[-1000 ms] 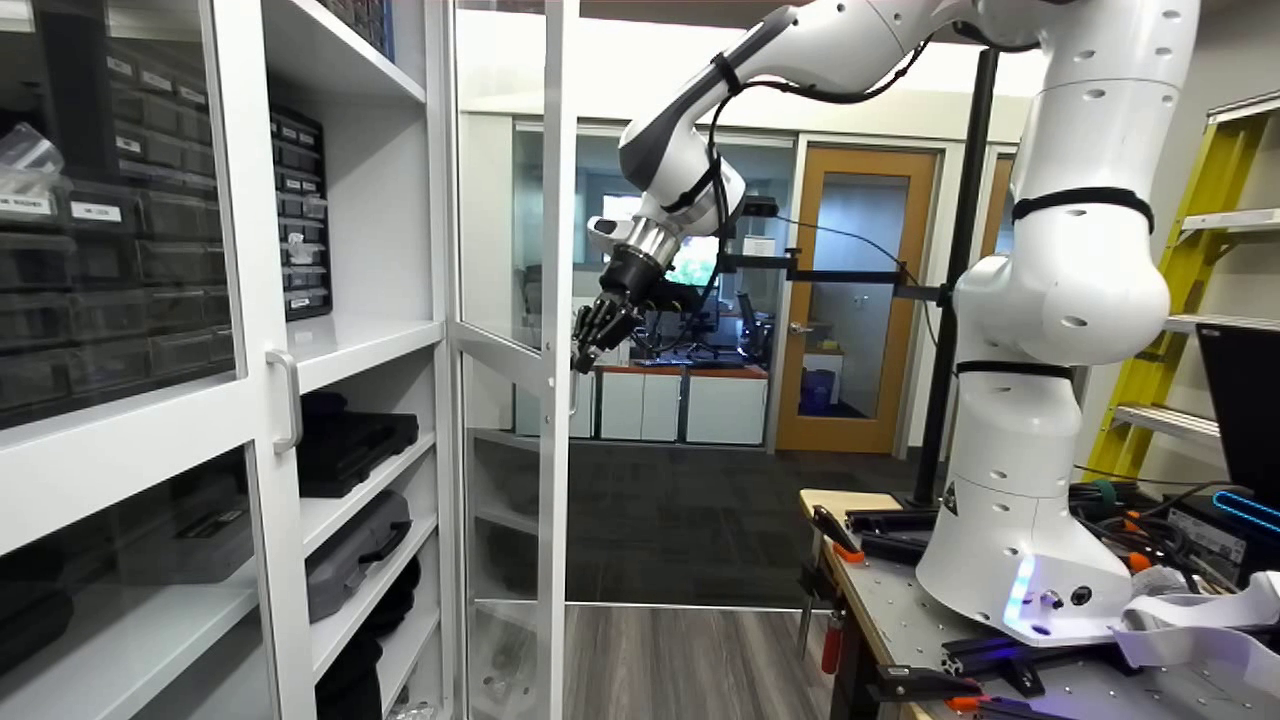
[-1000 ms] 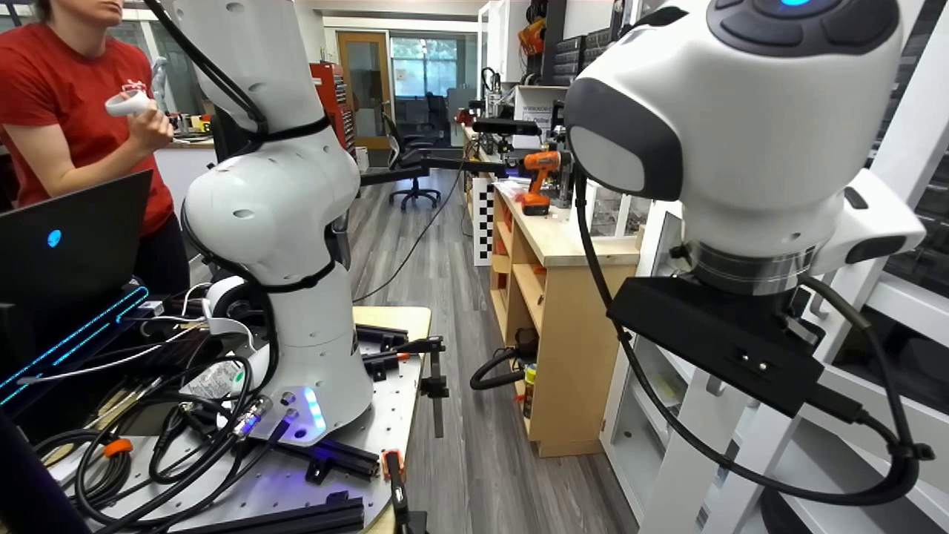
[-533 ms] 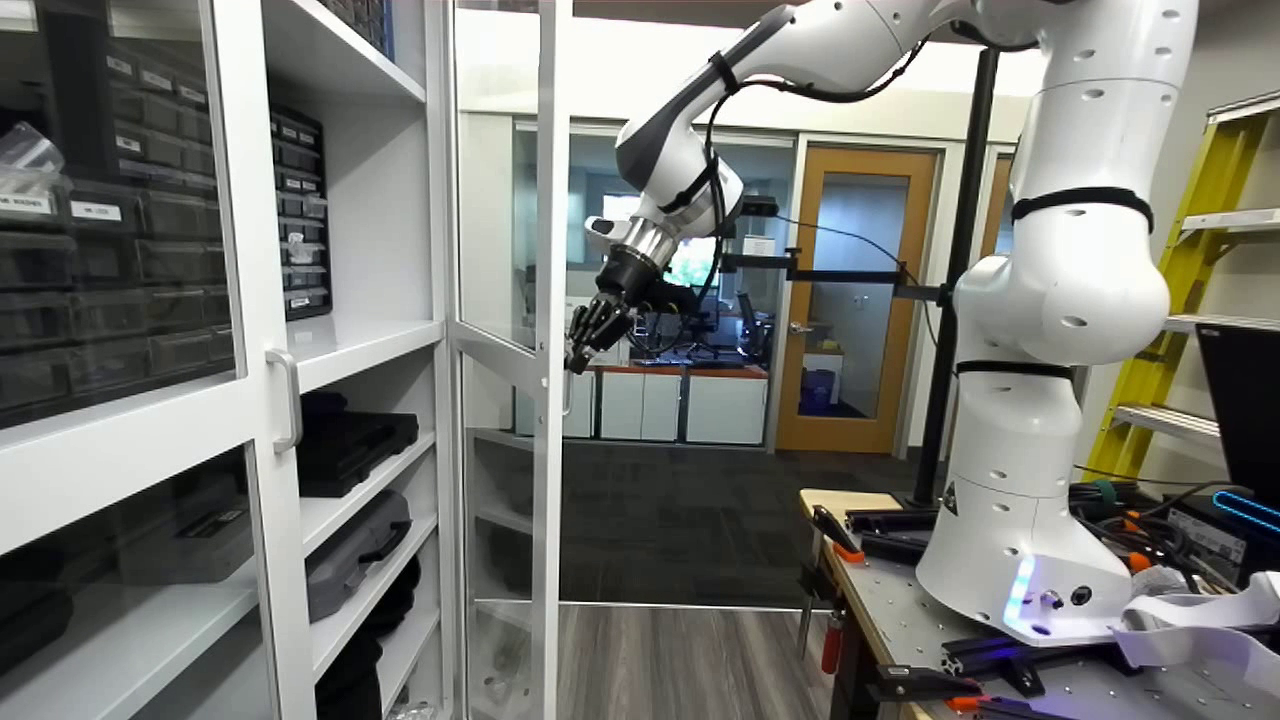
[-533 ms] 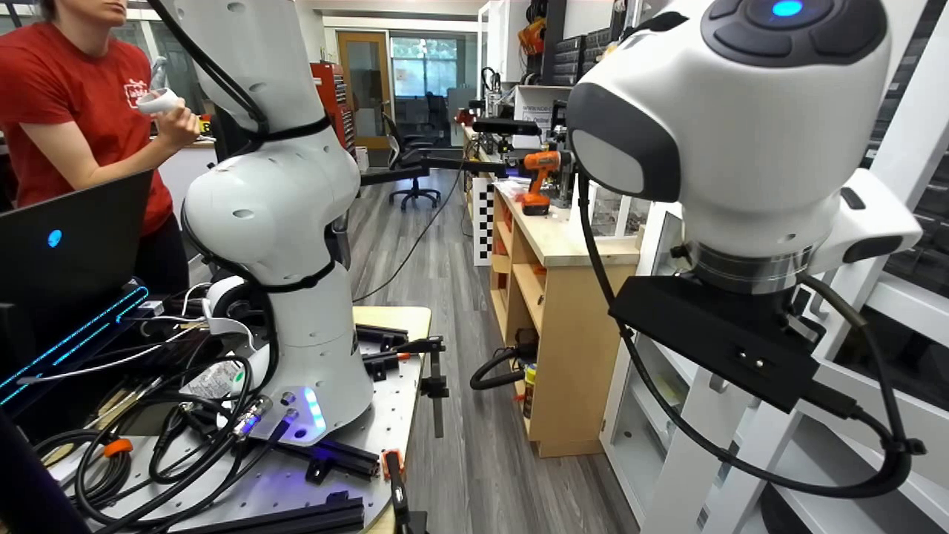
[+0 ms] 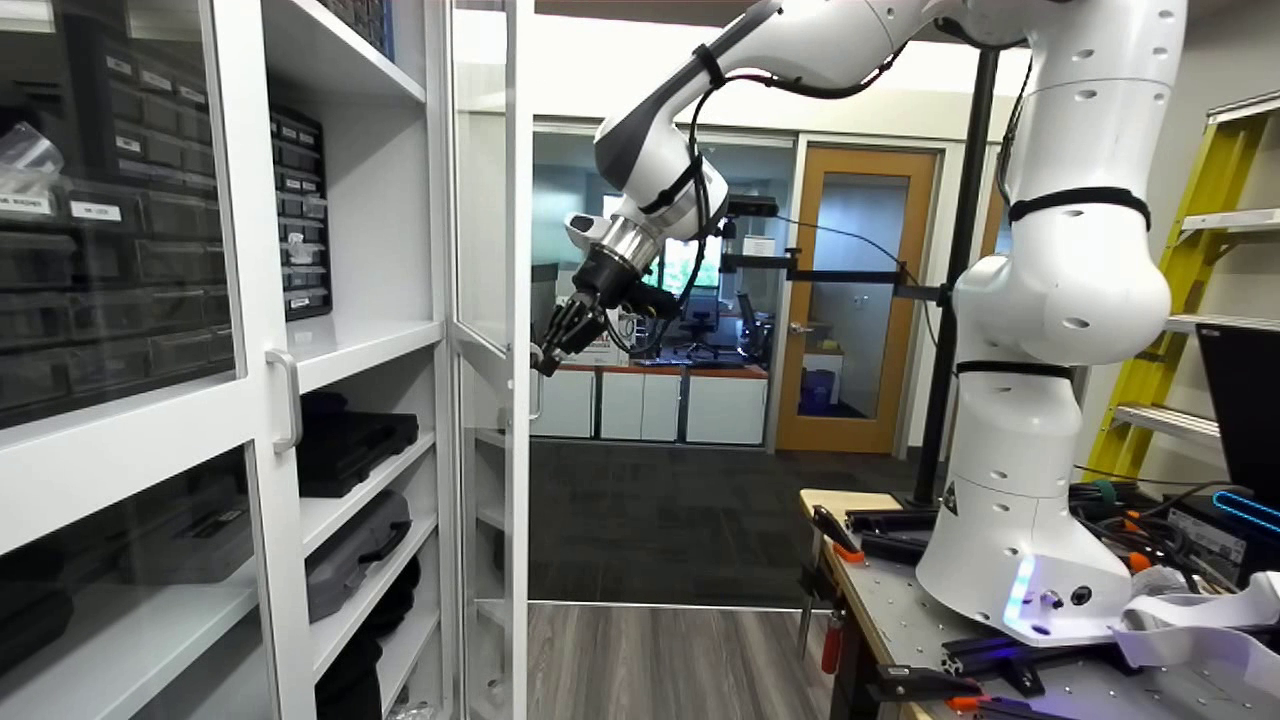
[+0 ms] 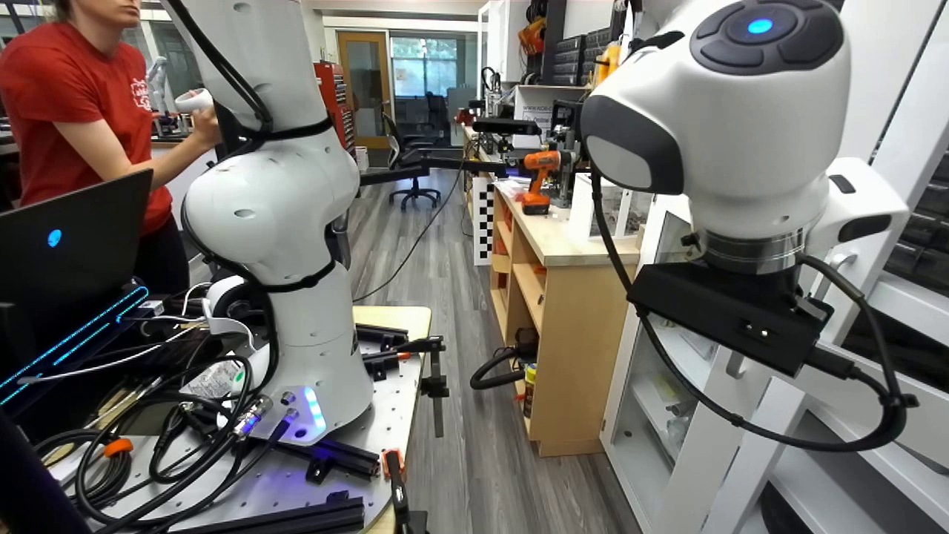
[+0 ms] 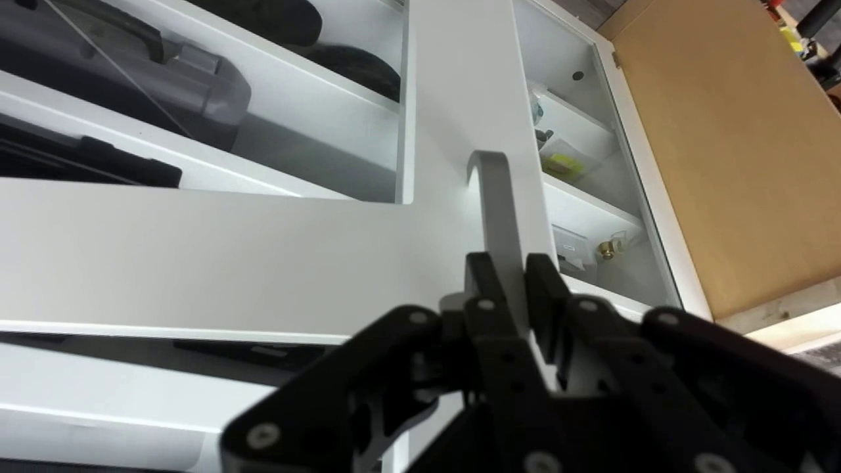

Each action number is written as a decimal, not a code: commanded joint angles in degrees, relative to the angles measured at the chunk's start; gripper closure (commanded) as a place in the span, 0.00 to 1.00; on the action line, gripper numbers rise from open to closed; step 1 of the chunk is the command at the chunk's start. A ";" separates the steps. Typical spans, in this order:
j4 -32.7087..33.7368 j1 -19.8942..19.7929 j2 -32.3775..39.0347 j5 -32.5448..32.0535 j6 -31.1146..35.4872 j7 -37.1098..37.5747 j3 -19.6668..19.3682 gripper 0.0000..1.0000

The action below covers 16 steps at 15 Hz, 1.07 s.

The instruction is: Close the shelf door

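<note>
The shelf door (image 5: 518, 520) is a white-framed glass door. It stands open, swung out from the right side of the white shelf unit (image 5: 385, 340). Its grey bar handle (image 7: 497, 203) is clear in the wrist view. My gripper (image 7: 512, 270) has one finger pad on each side of the handle, with no visible gap. In an exterior view the gripper (image 5: 545, 360) sits at the door's free edge. In an exterior view the gripper is hidden behind the black wrist mount (image 6: 734, 315), and part of the handle (image 6: 735, 365) shows under it.
A neighbouring glass door (image 5: 262, 460) has its own handle (image 5: 288, 400). Grey and black cases (image 5: 360, 555) lie on the shelves. A wooden bench (image 6: 586, 334) stands beside the unit. The robot's table (image 5: 900, 610) carries clamps and cables. A person (image 6: 89, 111) stands behind the laptop.
The door's free edge and my gripper have moved left together in an exterior view, swinging toward the shelf front. The opening has narrowed. The grip on the handle looks unchanged.
</note>
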 commanded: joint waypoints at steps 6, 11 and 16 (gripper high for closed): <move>8.08 3.67 7.56 8.83 9.34 3.83 6.14 0.96; 15.45 4.96 13.87 12.98 14.71 7.10 8.64 0.96; 23.57 6.15 20.98 12.90 18.69 10.24 10.52 0.96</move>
